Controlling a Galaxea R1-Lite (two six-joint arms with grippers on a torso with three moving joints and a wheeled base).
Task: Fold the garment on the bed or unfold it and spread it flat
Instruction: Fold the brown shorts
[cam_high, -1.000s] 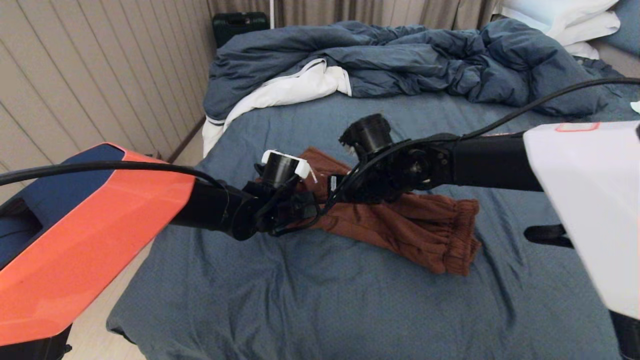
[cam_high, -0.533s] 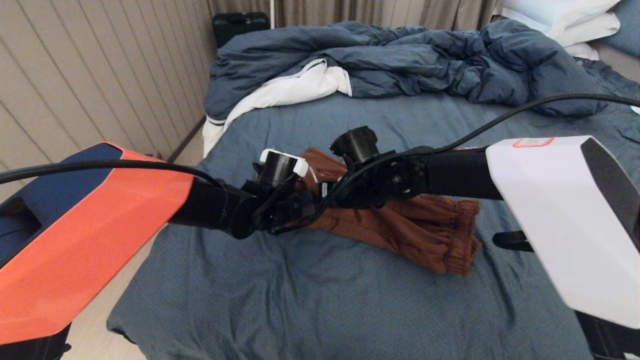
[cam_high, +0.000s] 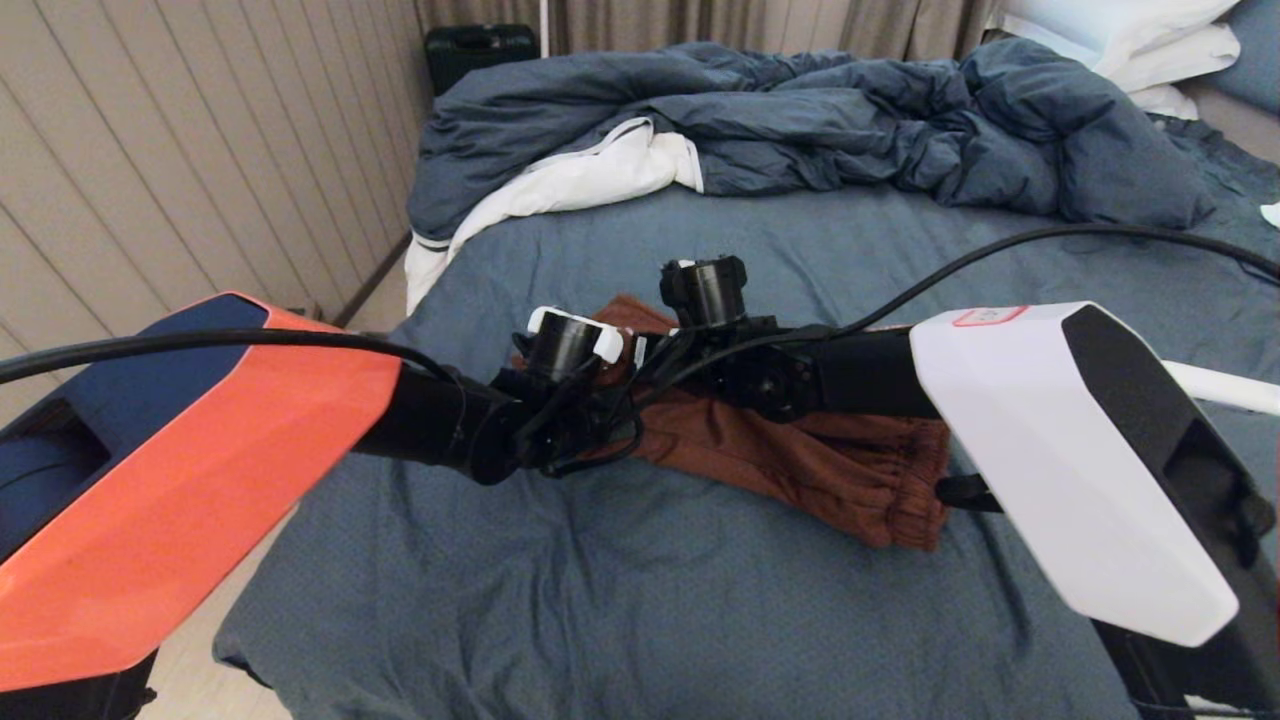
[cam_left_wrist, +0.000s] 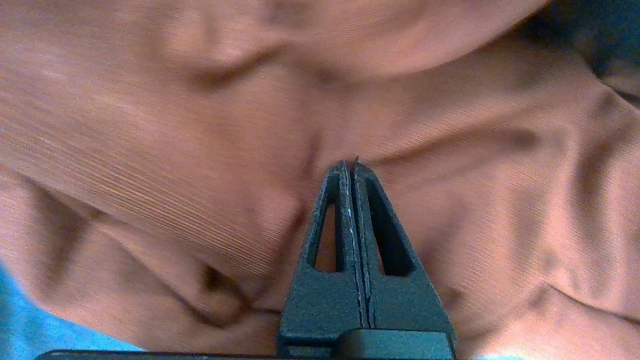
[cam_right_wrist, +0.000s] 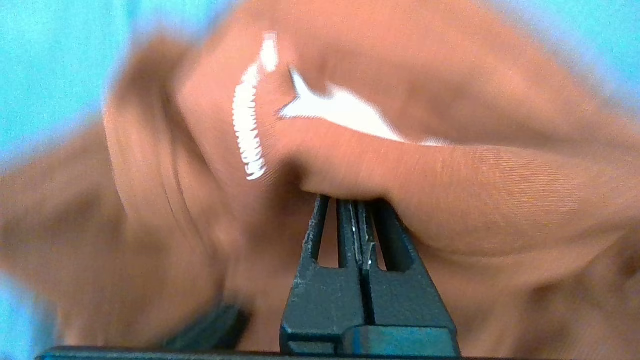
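Lying bunched, rust-brown garment (cam_high: 800, 460) shows white print.

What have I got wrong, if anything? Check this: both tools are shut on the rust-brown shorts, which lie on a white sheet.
One thing is wrong: the sheet is slate-blue, not white, as the head view shows. The rest stands: the left tool and the right tool are both shut on the rust-brown shorts, as the wrist views show.
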